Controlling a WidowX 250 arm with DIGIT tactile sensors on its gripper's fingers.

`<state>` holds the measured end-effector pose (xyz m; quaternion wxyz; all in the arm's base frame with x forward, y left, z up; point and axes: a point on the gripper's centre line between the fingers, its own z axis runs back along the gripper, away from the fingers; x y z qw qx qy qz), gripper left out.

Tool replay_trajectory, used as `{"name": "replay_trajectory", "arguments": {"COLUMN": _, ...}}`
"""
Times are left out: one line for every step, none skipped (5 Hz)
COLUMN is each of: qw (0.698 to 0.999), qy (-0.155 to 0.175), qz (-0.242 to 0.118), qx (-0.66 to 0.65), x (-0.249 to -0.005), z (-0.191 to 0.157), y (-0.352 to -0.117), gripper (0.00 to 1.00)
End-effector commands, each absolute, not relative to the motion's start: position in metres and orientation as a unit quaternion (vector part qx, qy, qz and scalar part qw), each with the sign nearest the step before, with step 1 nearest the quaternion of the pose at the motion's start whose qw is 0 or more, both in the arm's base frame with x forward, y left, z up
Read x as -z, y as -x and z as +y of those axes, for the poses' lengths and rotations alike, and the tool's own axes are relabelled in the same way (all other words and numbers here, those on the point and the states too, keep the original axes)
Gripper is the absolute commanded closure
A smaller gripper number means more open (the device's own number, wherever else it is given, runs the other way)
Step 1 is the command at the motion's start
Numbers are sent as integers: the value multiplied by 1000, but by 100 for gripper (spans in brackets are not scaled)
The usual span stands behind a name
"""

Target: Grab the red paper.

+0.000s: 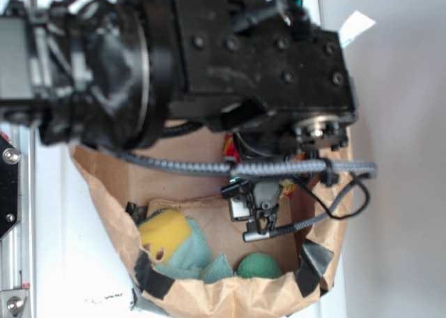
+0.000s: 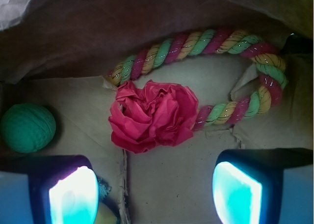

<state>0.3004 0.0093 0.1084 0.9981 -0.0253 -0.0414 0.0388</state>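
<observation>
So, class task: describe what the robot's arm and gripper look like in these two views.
The arm is black and blocky, dotted with screws, with a silver bolt near its end. A grey braided cable and a thin black wire run along it. The gripper has dark jaws whose pads glow turquoise in the wrist view.

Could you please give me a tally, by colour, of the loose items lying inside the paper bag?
Red: 1, the red paper
Green: 1, the green ball
Multicolour: 1, the rope loop
Yellow: 1, the yellow block
Teal: 1, the teal cloth
Total: 5
</observation>
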Motion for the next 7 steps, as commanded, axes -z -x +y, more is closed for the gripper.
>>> {"name": "replay_trajectory", "arguments": {"qw": 962, "qy": -18, "qz": 5, "qx": -271, "x": -110, "z": 13, "y": -285, "gripper": 0}}
{"name": "replay_trajectory", "arguments": {"qw": 919, "qy": -46, "qz": -29, "qx": -390, "x": -105, "z": -2, "y": -282, "gripper": 0}}
{"name": "replay_trajectory", "arguments": {"qw": 884, "qy": -60, "qz": -25, "qx": -463, "x": -103, "z": -5, "y": -293, "gripper": 0}}
{"name": "replay_trajectory", "arguments": {"qw": 869, "qy": -36, "qz": -47, "qx": -491, "x": -98, "z": 2, "y": -300, "gripper": 0}}
{"name": "replay_trajectory", "arguments": {"qw": 849, "qy": 10, "qz": -37, "qx": -526, "x": -99, "z": 11, "y": -301, "gripper": 0}}
{"name": "replay_trajectory", "arguments": {"qw": 818, "qy": 62, "qz": -32, "qx": -571, "x": -111, "z": 21, "y": -307, "gripper": 0}}
{"name": "replay_trajectory", "arguments": {"qw": 791, "qy": 91, "qz": -28, "qx": -604, "x": -118, "z": 31, "y": -315, "gripper": 0}}
